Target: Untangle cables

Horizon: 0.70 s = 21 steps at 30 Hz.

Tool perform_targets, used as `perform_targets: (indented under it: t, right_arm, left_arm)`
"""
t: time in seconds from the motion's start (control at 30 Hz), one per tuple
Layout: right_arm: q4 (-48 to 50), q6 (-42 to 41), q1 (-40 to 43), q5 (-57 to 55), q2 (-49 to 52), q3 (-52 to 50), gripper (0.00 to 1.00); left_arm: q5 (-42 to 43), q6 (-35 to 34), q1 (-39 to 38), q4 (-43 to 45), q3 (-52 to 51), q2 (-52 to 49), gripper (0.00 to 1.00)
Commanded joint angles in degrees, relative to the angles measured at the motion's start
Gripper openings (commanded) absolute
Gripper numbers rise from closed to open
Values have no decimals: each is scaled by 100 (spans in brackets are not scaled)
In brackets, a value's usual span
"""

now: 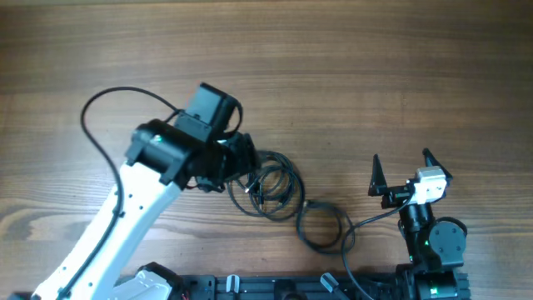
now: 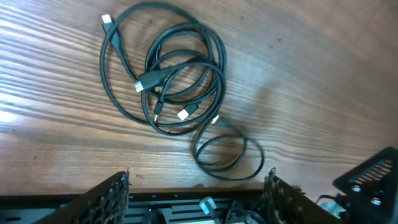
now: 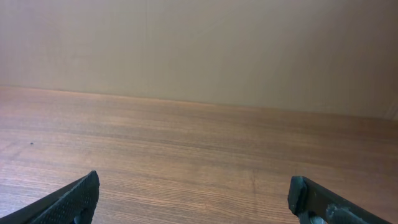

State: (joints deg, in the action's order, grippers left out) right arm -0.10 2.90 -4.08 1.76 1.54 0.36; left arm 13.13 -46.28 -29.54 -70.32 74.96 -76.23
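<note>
Cables point(image 2: 152, 79): light, limp, likely to snag.
Hold: probably the small loop point(image 2: 198, 152) at the cables' edge.
Left gripper point(image 2: 198, 199): fingers wide, empty, above the cables.
Right gripper point(image 3: 199, 205): fingers wide, empty, well apart from the cables.

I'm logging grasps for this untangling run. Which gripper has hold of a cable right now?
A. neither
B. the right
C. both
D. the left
A: the cables lie loose on the table, the left gripper stands open and empty short of them, and the right gripper is open off to the side, away from them.
</note>
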Motion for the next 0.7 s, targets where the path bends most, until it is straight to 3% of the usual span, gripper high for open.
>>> perform_targets:
  t: [0.0,0.2,0.3,0.47,0.57,0.67]
  right_arm:
    - [15,7,28,85,-20,-7,100]
    - [15,9,28,83,-20,-7,100]
    - [15,7,28,85,-20,-7,100]
    - [15,9,28,85,-20,-7,100]
    - [15,9,28,85,-20,-7,100]
    - [15,9,28,85,-20,-7,100]
  left_arm:
    - [-76,-68,-122,111,-212,-501,74]
    - [-372,-46,-122,197,-212,-1397,80]
    - [-654,68,-122,201,-212,-1893,77]
    - [769,1115,-308,420,-212,-2199,75]
    - [892,1095,-479,625,-214,-2205,73]
    - [844,317,-758,787,-330,-2205,68]
